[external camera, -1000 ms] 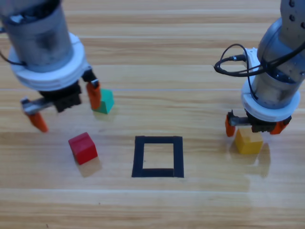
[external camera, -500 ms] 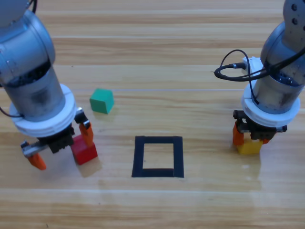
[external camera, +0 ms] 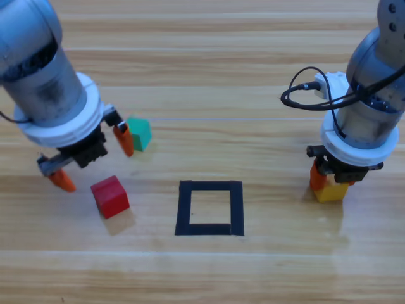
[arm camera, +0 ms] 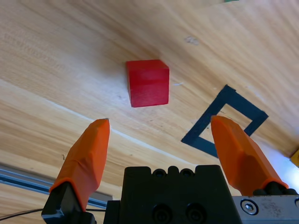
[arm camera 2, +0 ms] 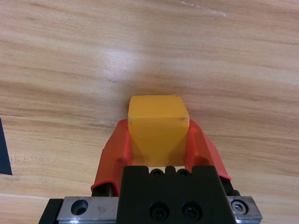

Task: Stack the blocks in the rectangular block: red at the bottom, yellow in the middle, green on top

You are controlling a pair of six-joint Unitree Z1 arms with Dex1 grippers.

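The right gripper is clenching the yellow cube near the table's right edge, right of the black tape rectangle. The left gripper is hanging with jaws spread wide above the red cube, which is sitting left of the rectangle, with the teal-green cube just beside one orange jaw.

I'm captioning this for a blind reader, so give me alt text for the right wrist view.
The right end effector is shut on the yellow cube, one orange jaw pressed against each side, seen from just behind its black body. Pale wooden table fills the rest of the picture, and a sliver of black tape shows at the left edge.
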